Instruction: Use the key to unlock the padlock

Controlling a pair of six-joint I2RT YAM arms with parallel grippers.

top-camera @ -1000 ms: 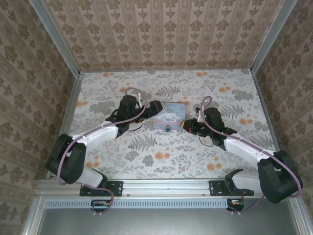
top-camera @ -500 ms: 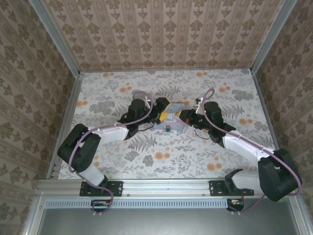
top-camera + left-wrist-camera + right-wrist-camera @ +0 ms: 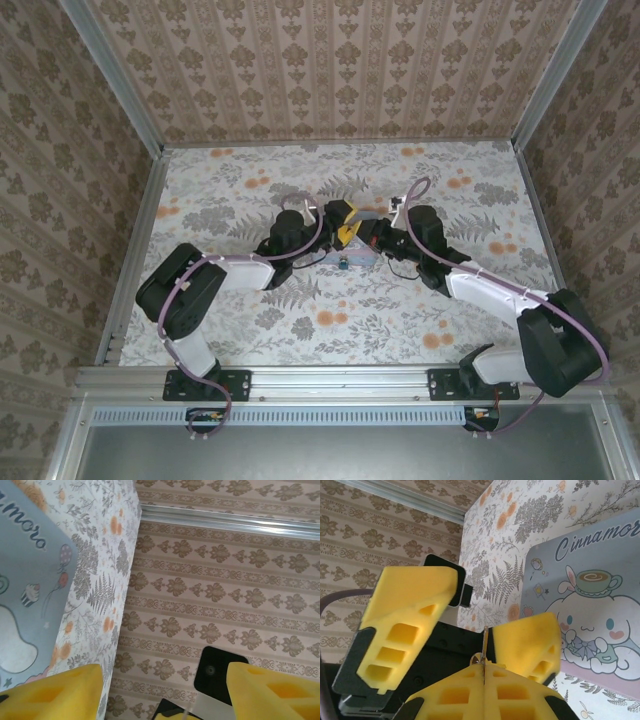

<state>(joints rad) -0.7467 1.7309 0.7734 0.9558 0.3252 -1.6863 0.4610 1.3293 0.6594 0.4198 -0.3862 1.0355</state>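
Reading the lid first, we find "Cinnamor" in dark cursive on the pale blue tin [image 3: 620, 570] in the right wrist view, the word cut off at the frame edge. Below it sits a white long-eared cartoon puppy with a cup on its head. The left wrist view catches the letters "moro" on the same lid, next to small drawings of balloons and a cupcake. The right gripper [image 3: 484, 669] has its yellow fingers pressed together on the key [image 3: 484, 642]. The thin metal blade stands up from the seam between them, just off the tin's edge, and a small ring shows at its foot. On either side of that blade we see the left gripper's fingers [image 3: 405, 625] spread wide, holding nothing. From its own camera the left gripper [image 3: 162, 675] shows the same wide gap, with the tin's lid off to one side. We cannot tell whether either gripper touches the tin. In the top view both arms meet over the tin at the middle of the floral table [image 3: 250, 310], the left from the tin's left and the right from its right. The padlock [image 3: 343, 262] shows as a small dark thing with a teal spot at the tin's near edge, clear of both grippers and too small for detail.
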